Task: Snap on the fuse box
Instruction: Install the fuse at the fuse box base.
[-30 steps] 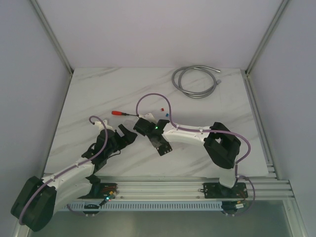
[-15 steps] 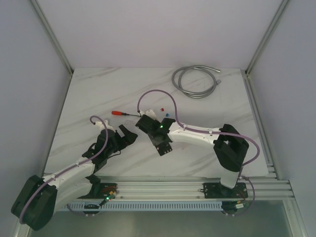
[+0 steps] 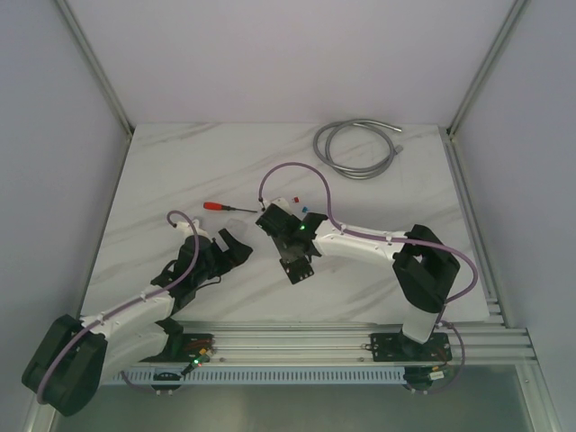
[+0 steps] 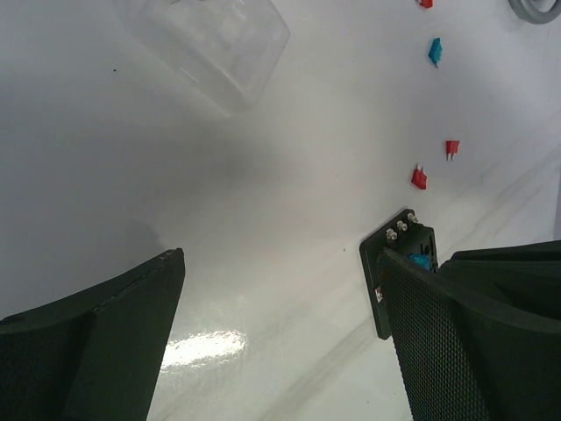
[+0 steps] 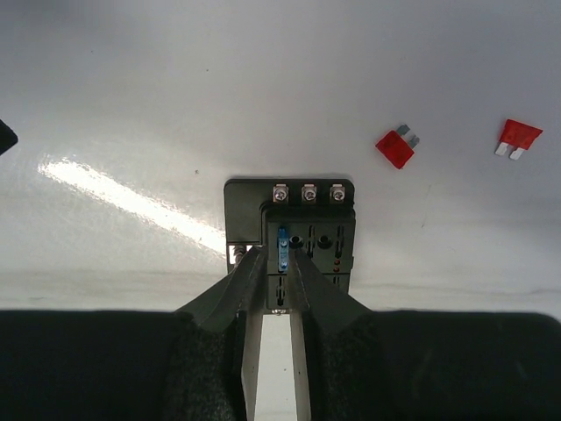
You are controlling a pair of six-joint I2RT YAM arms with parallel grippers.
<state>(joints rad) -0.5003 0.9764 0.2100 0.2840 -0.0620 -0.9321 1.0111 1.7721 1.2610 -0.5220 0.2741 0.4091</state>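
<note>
Two tools: my right tool (image 5: 276, 260) is poised just over a blue fuse (image 5: 282, 247) in the fuse box (image 5: 321, 237); my left tool (image 4: 280, 267) is spread wide.

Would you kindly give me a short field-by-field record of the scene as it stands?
fuse box: flat on the table, no cover on it
right gripper: slightly open, just over the blue fuse standing in a slot of the fuse box
left gripper: open, nothing between its jaws, beside the fuse box
clear cover: lying apart on the table
red fuses: loose, just beyond the box
screwdriver: on the table, beyond the left gripper
hose: coiled at the far right
</note>
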